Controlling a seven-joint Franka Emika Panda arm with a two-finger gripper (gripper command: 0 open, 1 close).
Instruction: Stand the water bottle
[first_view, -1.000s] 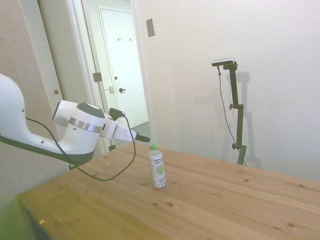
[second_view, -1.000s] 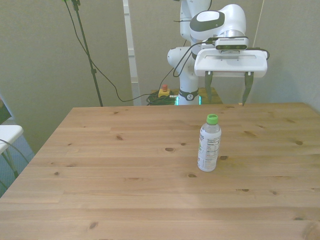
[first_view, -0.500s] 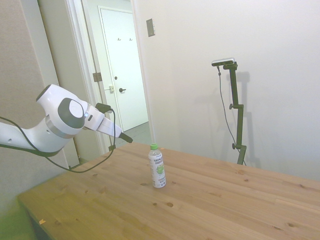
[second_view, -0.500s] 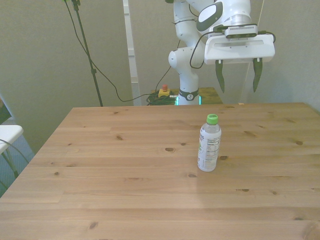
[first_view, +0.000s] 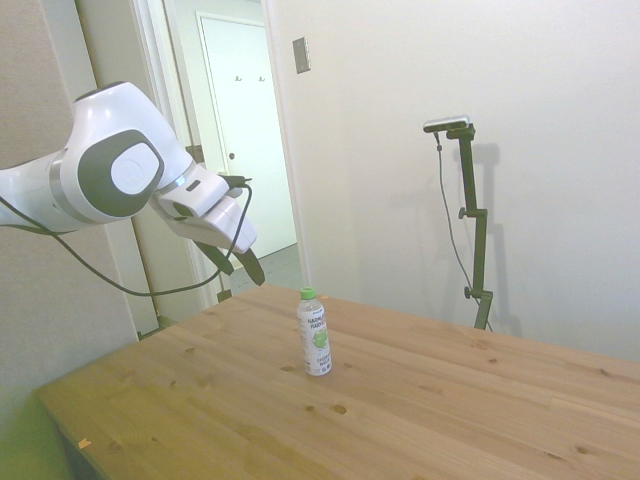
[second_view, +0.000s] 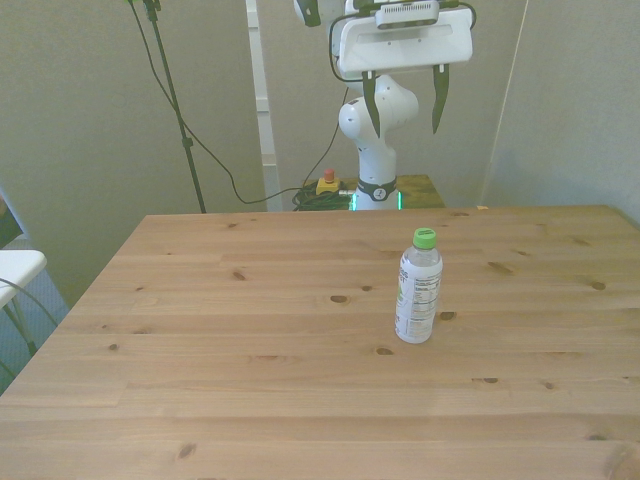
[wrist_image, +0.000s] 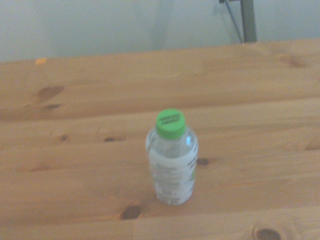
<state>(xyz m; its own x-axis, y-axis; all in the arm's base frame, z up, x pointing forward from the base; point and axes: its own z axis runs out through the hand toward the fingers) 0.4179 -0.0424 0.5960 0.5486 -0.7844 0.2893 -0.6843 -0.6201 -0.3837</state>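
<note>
Bottle: the water bottle (second_view: 418, 286) is standing upright on its base, green cap up, right of centre in the front view, lower middle in the side view (first_view: 314, 333).
Long axis: running vertical, no lean showing.
Jaws: the gripper (second_view: 404, 98) is hanging released and empty at the top of the front view, high above the bench (second_view: 250, 350).
Bearing: the bottle is lying below the jaws and toward the lower frame; well apart, nothing touching.
Room: bare boards all round the bottle, edges far off.
Judgement: the task is looking done.
</note>
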